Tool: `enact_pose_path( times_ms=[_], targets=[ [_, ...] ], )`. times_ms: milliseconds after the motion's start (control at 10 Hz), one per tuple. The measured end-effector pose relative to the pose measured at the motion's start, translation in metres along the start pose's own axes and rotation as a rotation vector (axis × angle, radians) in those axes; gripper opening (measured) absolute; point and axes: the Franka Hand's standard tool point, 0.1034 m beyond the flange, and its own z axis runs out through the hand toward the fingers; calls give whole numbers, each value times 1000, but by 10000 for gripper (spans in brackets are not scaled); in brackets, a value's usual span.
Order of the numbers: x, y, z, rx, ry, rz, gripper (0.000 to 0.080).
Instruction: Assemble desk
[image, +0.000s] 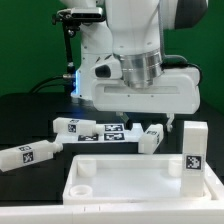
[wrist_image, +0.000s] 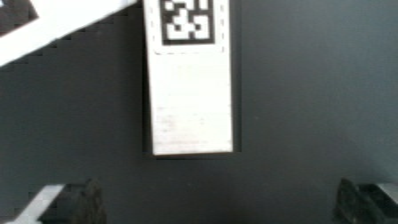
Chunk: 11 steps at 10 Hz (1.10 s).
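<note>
Desk parts lie loose on the black table (wrist_image: 302, 100). The rimmed tabletop panel (image: 130, 178) sits flat at the front of the exterior view. An upright leg (image: 194, 150) stands at the panel's corner on the exterior view's right; whether it is seated there I cannot tell. Three more legs lie on their sides behind the panel (image: 28, 155) (image: 74, 127) (image: 150, 138).

In the wrist view one lying leg (wrist_image: 191, 95) fills the middle. Its long axis runs crosswise to the line joining the two fingers (wrist_image: 68, 203), and the end bearing the tag (wrist_image: 189, 20) points away from them. I cannot say for sure which leg of the exterior view this is.

The gripper (wrist_image: 214, 205) is spread wide with nothing between its jaws, and the near end of the leg stops short of the fingertips.

Judging by its look, the leg is light, stiff, smooth plastic, not fragile but apt to slip or twist under a loose pinch. Its square section offers two flat, parallel sides, so the best hold is probably across the narrow width near mid-length, clear of the tag
</note>
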Motion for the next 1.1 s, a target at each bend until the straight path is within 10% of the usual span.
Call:
enact_pose_path(
  times_ms=[1100],
  targets=[
    [-1, 8, 14, 41, -468, 49, 649]
  ],
)
